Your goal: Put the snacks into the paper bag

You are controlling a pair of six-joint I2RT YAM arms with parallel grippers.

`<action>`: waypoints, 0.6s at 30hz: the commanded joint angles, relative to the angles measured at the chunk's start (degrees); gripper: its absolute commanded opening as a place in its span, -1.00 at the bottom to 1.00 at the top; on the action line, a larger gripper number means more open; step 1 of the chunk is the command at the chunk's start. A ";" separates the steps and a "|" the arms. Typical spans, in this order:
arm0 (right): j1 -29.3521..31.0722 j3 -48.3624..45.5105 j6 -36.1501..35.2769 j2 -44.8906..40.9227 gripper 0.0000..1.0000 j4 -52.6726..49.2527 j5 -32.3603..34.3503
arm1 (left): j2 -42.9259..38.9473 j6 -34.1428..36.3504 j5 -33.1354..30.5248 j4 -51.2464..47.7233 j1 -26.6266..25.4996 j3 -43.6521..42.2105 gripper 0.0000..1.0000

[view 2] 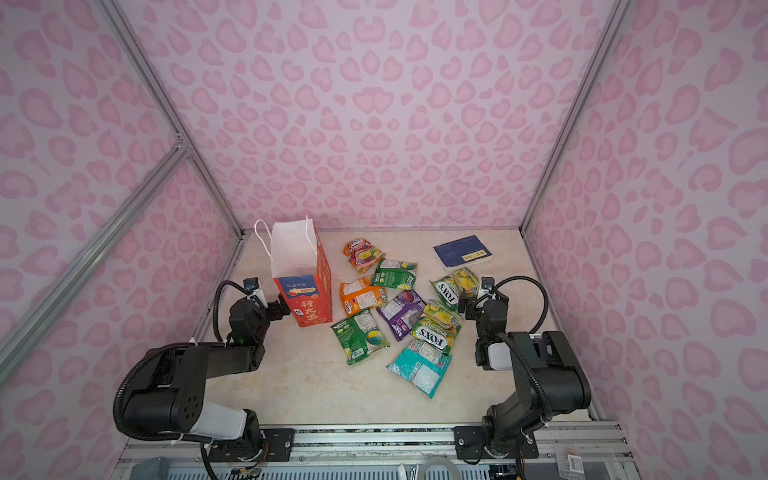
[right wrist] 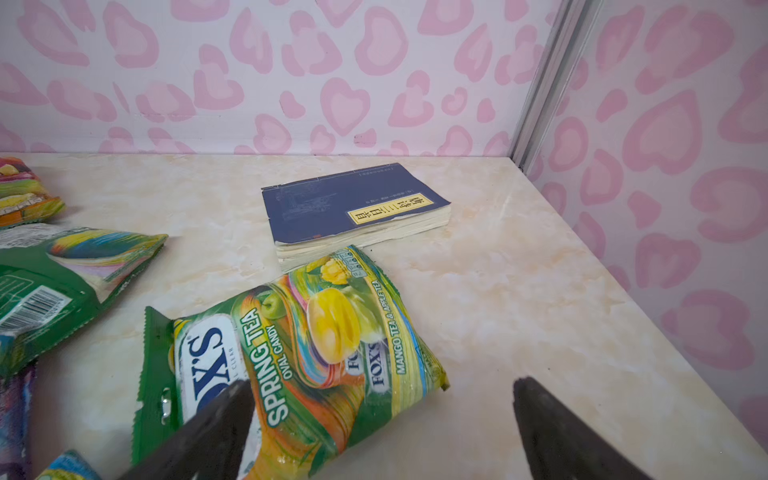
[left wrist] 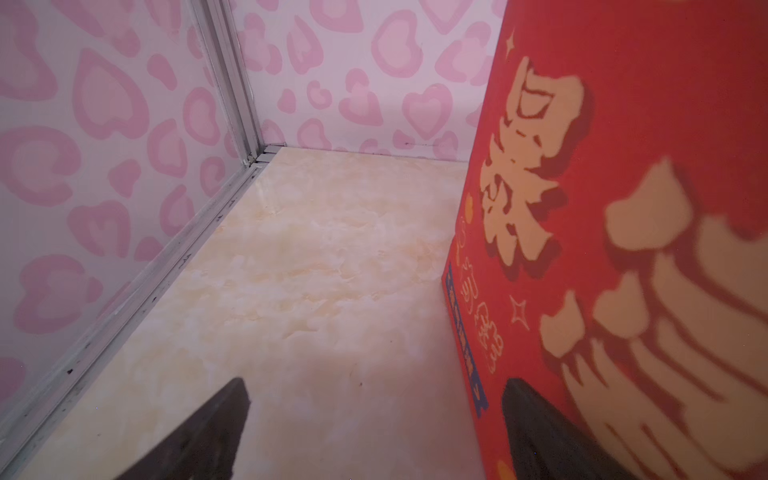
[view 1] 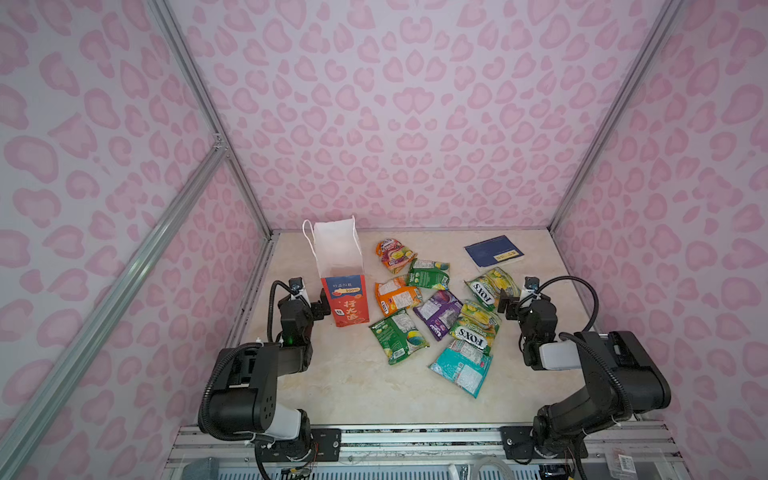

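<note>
The paper bag (view 1: 347, 305) (view 2: 305, 301) stands upright and open at the back left, red with a blue band and white cord handles. The snacks, several glossy packets, lie loose to its right: orange (view 1: 397, 295), purple (view 1: 440, 311), green (view 1: 399, 336), teal (view 1: 461, 368). My left gripper (view 1: 322, 305) (left wrist: 376, 386) is open low beside the bag's red side (left wrist: 623, 208), with one finger in front of that side and only tabletop between the jaws. My right gripper (view 1: 505, 305) (right wrist: 382, 386) is open just above a yellow-green FOX'S packet (view 1: 492, 286) (right wrist: 311, 353).
A dark blue book (view 1: 494, 251) (right wrist: 353, 208) lies at the back right, just behind the yellow-green packet. Pink patterned walls with metal frame posts (left wrist: 232, 104) close in the marble-look table (view 1: 353, 386) on three sides.
</note>
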 commanded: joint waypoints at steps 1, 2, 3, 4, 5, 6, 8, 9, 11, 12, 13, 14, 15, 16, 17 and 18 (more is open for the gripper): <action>-0.08 0.22 0.43 0.11 0.98 0.31 -0.37 | -0.47 0.39 0.77 1.09 0.01 -0.11 0.95; -0.08 0.09 0.34 -0.03 0.98 0.35 -0.30 | -0.40 0.39 0.77 1.28 0.06 -0.18 0.95; -0.14 0.10 0.34 0.04 0.98 0.33 -0.29 | -0.54 0.39 0.76 1.11 0.06 -0.19 0.95; -0.12 0.09 0.34 0.05 0.98 0.31 -0.29 | -0.42 0.40 0.77 1.28 0.08 -0.19 0.95; -0.03 0.09 0.34 0.04 0.98 0.31 -0.29 | -0.46 0.40 0.74 1.16 0.03 -0.19 0.95; -0.02 0.09 0.34 0.02 0.98 0.31 -0.31 | -0.38 0.47 0.76 1.24 0.03 -0.11 0.95; 0.00 0.09 0.34 0.12 0.98 0.37 -0.27 | -0.32 0.48 0.77 1.15 0.04 -0.13 0.95; -0.01 0.12 0.34 0.05 0.98 0.31 -0.29 | -0.36 0.41 0.72 1.02 0.00 -0.03 0.95; -0.04 0.16 0.28 0.13 0.98 0.32 -0.21 | -0.35 0.39 0.71 0.89 -0.01 0.05 0.95; -0.06 0.21 0.33 0.11 0.98 0.26 -0.20 | -0.31 0.46 0.77 0.89 0.03 0.03 0.95; 0.01 0.24 0.34 0.09 0.98 0.15 -0.35 | -0.24 0.40 0.77 0.89 0.04 0.07 0.95; -0.01 0.35 0.34 0.05 0.98 -0.08 -0.30 | -0.24 0.44 0.76 0.89 -0.01 0.15 0.95; 0.00 0.35 0.34 0.11 0.98 -0.04 -0.31 | -0.24 0.39 0.77 0.81 0.00 0.16 0.95; -0.06 0.35 0.34 0.05 0.98 -0.04 -0.35 | -0.27 0.39 0.77 0.67 0.00 0.24 0.95; -0.08 0.47 0.34 0.11 0.98 -0.13 -0.37 | -0.19 0.39 0.74 0.63 0.00 0.29 0.95; -0.12 0.44 0.42 0.19 0.98 -0.20 -0.42 | -0.19 0.39 0.77 0.53 -0.01 0.33 0.95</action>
